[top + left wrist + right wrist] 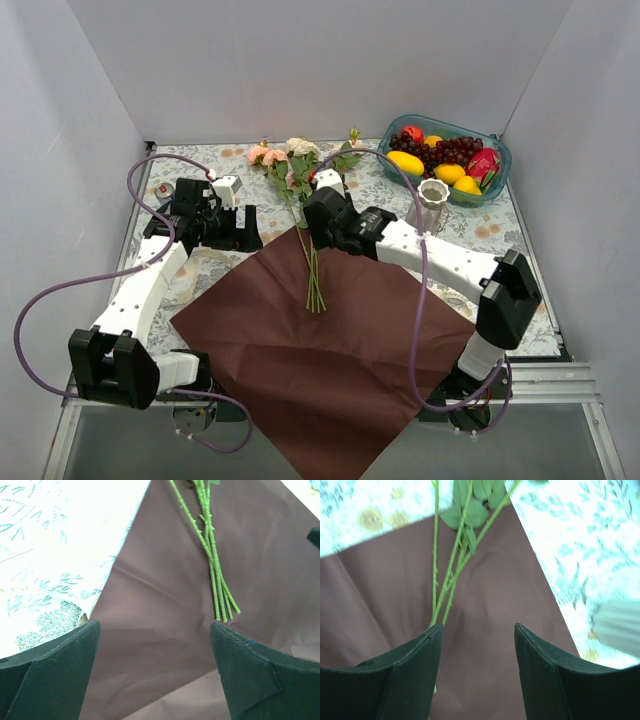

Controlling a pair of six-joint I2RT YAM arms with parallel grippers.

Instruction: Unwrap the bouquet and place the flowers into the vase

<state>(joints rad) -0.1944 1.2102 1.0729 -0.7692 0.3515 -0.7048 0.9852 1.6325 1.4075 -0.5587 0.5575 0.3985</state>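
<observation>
Now the dark red paper (pixel 330 350) lies spread flat on the tabletop (pixel 200 170), and the flowers (pixel 296 205) lie with their stems on it and their blooms past its far corner. The left pincer (pixel 155 630) stands open over the paper's left edge, and the right pincer (pixel 479 630) stands open over the stems. The vase (pixel 433 195) stands upright beside the fruit bowl (pixel 500 160).

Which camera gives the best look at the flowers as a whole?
Top external: the flowers lie whole there, blooms on the patterned cloth, the rest on the spread dark red paper. Left wrist shows only the cut stem ends; right wrist only mid-stems and a few leaves.
</observation>
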